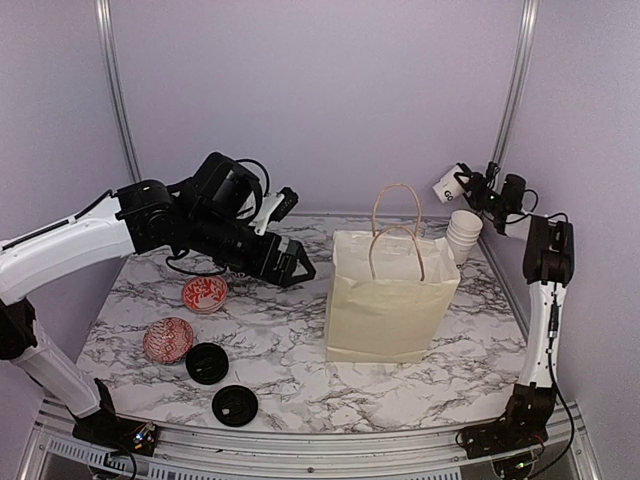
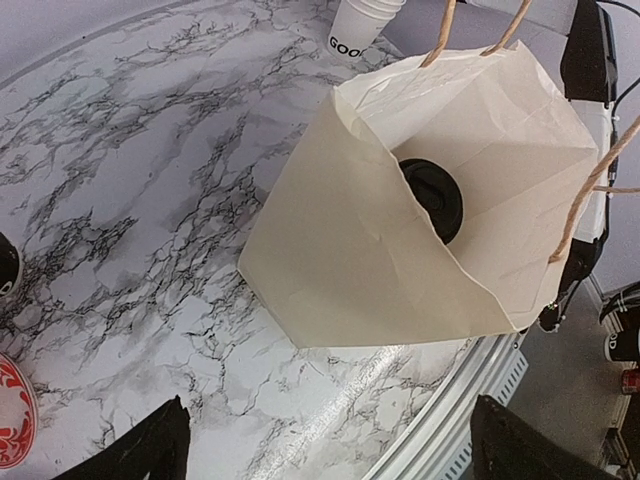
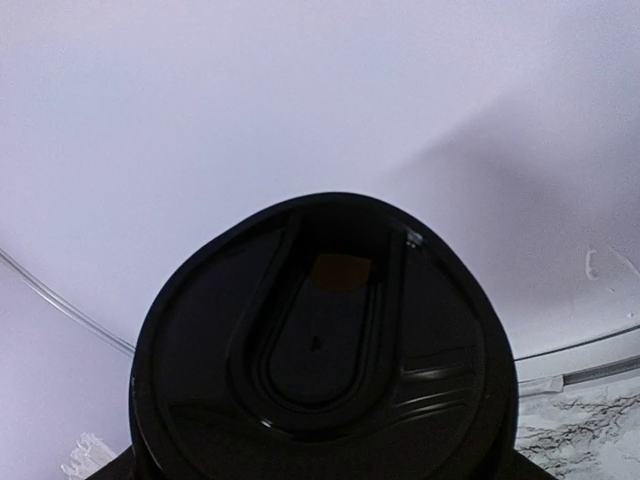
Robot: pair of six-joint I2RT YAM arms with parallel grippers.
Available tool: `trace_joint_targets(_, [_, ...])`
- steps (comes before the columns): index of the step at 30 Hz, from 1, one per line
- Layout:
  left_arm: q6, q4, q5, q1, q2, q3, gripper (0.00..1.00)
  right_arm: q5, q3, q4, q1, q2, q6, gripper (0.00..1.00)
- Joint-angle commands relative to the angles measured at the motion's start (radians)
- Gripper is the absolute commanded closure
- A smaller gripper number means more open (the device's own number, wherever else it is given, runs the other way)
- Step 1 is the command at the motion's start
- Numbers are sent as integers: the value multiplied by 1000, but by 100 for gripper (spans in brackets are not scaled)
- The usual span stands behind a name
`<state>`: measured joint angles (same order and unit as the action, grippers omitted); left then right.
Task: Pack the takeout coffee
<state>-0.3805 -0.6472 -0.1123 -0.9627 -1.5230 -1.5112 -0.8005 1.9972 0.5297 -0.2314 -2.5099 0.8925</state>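
A takeout coffee cup (image 1: 449, 184), white with a black lid, hangs on its side in the air at the back right, with my right gripper (image 1: 470, 188) shut on it. Its lid (image 3: 325, 350) fills the lower right wrist view and hides the fingers. A second lidded cup (image 2: 432, 195) stands inside the open cream paper bag (image 1: 385, 300) in the middle of the table. My left gripper (image 1: 303, 268) hovers left of the bag, open and holding nothing, its fingertips (image 2: 150, 450) spread wide above the marble.
A stack of lidless white cups (image 1: 463, 235) stands behind the bag at the back right. Two red-patterned bowls (image 1: 205, 293) (image 1: 167, 340) and two loose black lids (image 1: 207, 363) (image 1: 235, 405) lie at the front left. The bag's handles (image 1: 397, 215) stand upright.
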Motion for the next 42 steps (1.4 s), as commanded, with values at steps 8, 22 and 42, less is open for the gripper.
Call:
trace_joint_targets(8, [139,38,215,-7,82,-78,1,-12,-70,-62,81,226,-275,52])
trace_joint_targets(22, [234,39,183,-7,88,-162,1,-31,-290,22,204,376,-290,51])
trace_joint_targets(42, [212,74,229,-15,248,27,1,31,-231,-162,450,441,-524,51])
